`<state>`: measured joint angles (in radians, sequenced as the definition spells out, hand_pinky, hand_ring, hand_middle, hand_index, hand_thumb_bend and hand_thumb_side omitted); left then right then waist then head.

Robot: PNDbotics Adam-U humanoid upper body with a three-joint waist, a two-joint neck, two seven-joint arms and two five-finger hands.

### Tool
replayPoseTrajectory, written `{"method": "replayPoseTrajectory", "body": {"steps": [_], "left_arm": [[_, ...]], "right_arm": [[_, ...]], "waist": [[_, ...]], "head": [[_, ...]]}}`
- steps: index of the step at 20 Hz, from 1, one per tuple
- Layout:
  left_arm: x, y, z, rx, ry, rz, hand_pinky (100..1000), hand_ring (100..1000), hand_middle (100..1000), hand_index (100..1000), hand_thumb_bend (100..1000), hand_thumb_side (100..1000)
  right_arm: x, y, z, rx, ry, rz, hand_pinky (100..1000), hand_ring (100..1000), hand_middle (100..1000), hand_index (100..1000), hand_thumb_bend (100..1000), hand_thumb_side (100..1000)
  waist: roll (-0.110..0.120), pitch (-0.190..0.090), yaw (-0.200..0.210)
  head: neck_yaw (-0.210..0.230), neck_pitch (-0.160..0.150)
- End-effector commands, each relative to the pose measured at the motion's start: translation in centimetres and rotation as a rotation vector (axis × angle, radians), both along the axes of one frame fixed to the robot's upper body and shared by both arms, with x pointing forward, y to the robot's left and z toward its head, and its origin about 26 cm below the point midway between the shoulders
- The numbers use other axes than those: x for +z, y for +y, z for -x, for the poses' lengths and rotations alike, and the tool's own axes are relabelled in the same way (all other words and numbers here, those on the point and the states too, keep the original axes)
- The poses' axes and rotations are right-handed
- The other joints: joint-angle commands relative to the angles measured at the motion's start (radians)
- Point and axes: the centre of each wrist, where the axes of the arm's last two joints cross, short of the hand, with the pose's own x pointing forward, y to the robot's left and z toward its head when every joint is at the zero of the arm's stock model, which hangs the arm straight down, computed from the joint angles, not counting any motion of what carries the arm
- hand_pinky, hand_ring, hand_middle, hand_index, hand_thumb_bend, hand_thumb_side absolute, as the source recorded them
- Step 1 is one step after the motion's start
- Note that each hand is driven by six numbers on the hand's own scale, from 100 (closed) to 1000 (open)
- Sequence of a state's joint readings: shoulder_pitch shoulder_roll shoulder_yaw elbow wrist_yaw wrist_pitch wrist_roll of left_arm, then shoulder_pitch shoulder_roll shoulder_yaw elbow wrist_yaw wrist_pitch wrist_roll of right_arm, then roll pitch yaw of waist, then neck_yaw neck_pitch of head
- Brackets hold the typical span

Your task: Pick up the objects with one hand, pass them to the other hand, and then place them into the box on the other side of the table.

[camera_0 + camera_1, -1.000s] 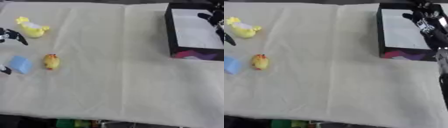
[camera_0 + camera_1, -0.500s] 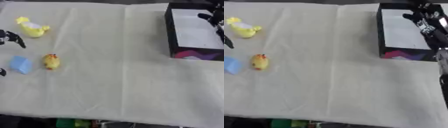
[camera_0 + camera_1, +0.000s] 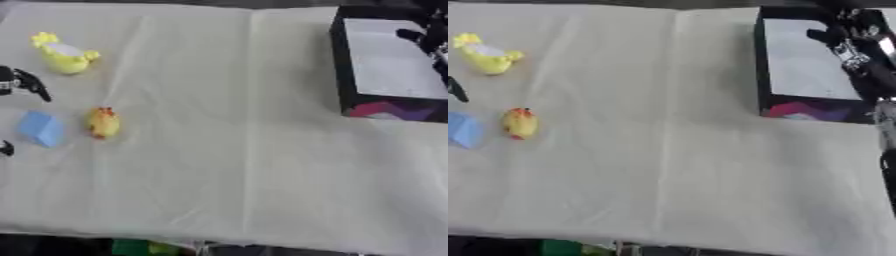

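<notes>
Cream cloth-covered table (image 3: 262,165). Black box (image 3: 760,70) far right, right hand (image 3: 852,42) above it, fingers curled, empty. Yellow duck toy (image 3: 63,55), blue block (image 3: 40,128), small yellow chick (image 3: 102,122) lie left. Left hand (image 3: 19,82) at left edge; finger state unclear.

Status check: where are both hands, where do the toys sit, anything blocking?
Left hand at left edge, holding nothing. Right hand over box, empty. Yellow duck, small chick, blue block on cloth, far left. Nothing in the way.
</notes>
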<state>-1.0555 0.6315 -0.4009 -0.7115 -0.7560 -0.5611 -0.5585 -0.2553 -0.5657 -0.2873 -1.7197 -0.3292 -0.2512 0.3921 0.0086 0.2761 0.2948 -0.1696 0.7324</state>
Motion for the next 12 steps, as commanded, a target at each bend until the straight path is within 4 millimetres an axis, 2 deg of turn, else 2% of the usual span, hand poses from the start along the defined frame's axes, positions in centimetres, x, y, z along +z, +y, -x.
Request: {"method": "replayPoseTrajectory", "body": {"steps": [1, 7, 12], "left_arm": [[1.46, 0.38, -0.12, -0.290, 0.210, -0.295, 877, 843, 787, 822, 810, 100], [0.90, 0.13, -0.26, -0.289, 0.204, -0.291, 872, 835, 766, 817, 785, 100], [0.54, 0.33, -0.28, -0.278, 0.215, -0.302, 860, 810, 729, 773, 722, 100]], "right_arm": [[0.80, -0.12, 0.09, -0.002, -0.020, 0.022, 928, 1000, 1000, 1000, 100, 558], [0.65, -0.14, 0.07, -0.002, -0.016, 0.023, 929, 1000, 1000, 1000, 100, 558], [0.48, -0.26, 0.09, -0.006, -0.010, 0.025, 929, 1000, 1000, 1000, 100, 558]], "waist": [[0.000, -0.016, -0.001], [-0.001, -0.016, -0.001], [0.000, -0.015, -0.001]], "head": [[0.003, -0.011], [0.004, -0.010], [0.005, -0.011]]}}
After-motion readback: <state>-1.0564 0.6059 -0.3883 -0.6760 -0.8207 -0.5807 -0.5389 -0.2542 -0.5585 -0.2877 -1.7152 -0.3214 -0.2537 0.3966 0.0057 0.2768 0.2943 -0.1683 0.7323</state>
